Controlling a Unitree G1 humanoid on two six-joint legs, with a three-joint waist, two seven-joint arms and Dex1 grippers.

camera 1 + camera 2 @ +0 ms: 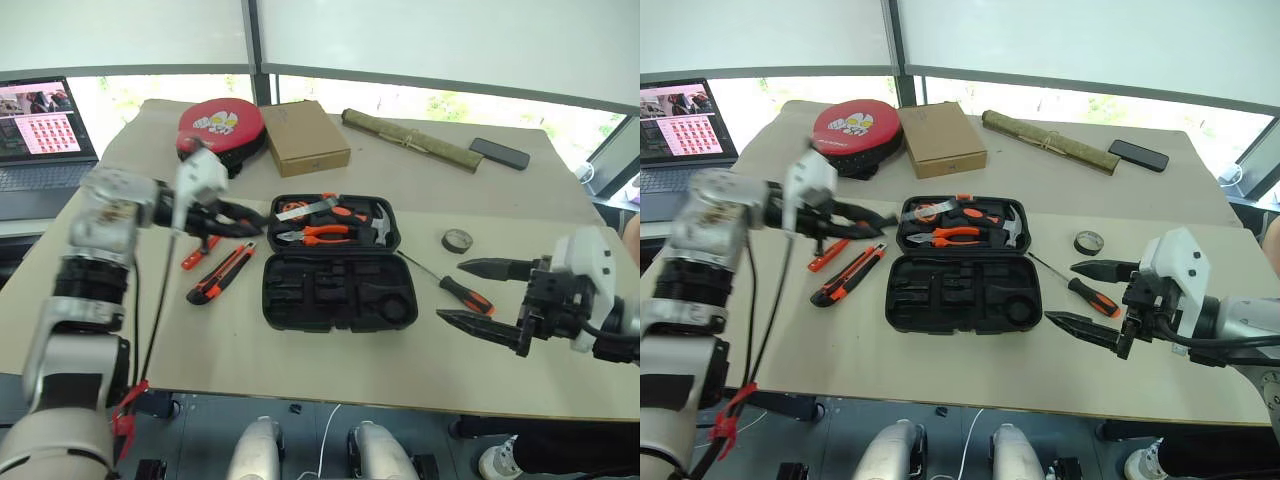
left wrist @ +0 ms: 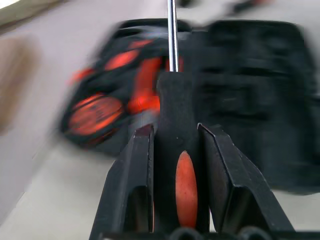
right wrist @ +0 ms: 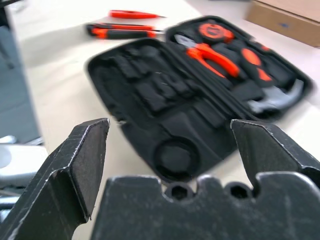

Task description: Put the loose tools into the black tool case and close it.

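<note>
Gripping a screwdriver (image 2: 172, 90) in the left gripper (image 1: 238, 220) at centre left, shaft pointing rightward at the open case (image 1: 335, 262) just beside. Hanging wide and empty at lower right, the right gripper (image 1: 478, 293), near another screwdriver (image 1: 450, 285).

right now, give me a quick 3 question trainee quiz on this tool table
1. True or false: the left tool is shut on a screwdriver.
2. Which lies on the table right of the black tool case? A) utility knife B) black-and-orange screwdriver C) pliers
3. Fill in: the right tool is ____ and holds nothing.

Key
1. True; its handle sits between the fingers.
2. B, the black-and-orange screwdriver; the utility knife lies left of the case.
3. Open.
</note>
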